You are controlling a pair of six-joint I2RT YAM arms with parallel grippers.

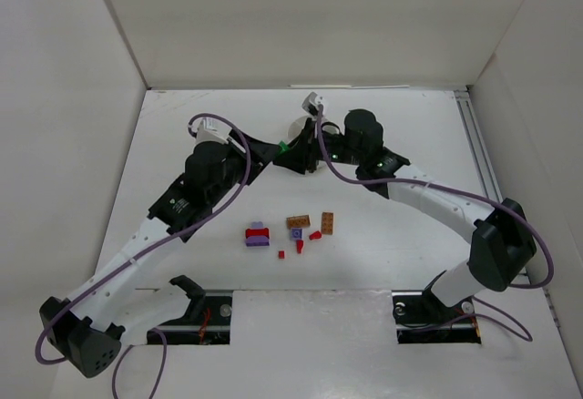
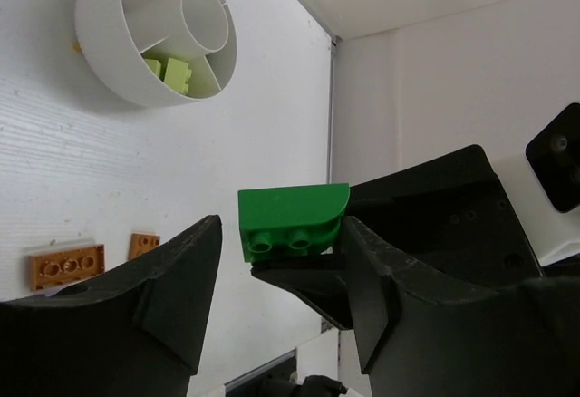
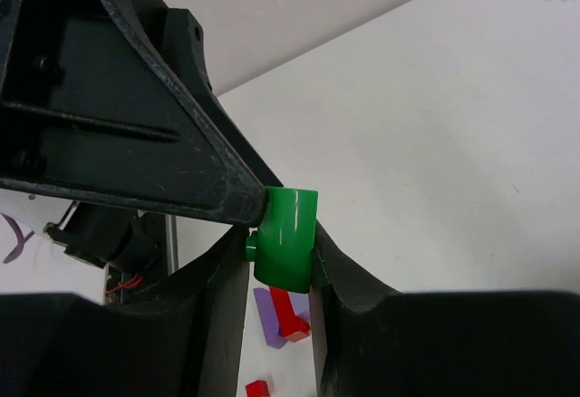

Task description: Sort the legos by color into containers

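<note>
A green lego (image 1: 283,147) hangs above the table's far middle, between the two grippers. My right gripper (image 3: 282,266) is shut on this green lego (image 3: 286,237). My left gripper (image 2: 280,245) stands open around the same brick (image 2: 292,220): one finger is clear of it, the other is against its rounded end. The white round dish (image 2: 101,45) of containers holds lime-yellow legos (image 2: 178,77) in one wedge. In the top view the dish (image 1: 296,127) is mostly hidden behind the grippers. Loose legos lie nearer the arms: a purple one with red on top (image 1: 257,235), orange-brown ones (image 1: 298,221), small red ones (image 1: 315,234).
White walls close in the table on the left, back and right. A metal rail (image 1: 481,158) runs along the right edge. Both arm bases sit at the near edge, with purple cables looping over the arms.
</note>
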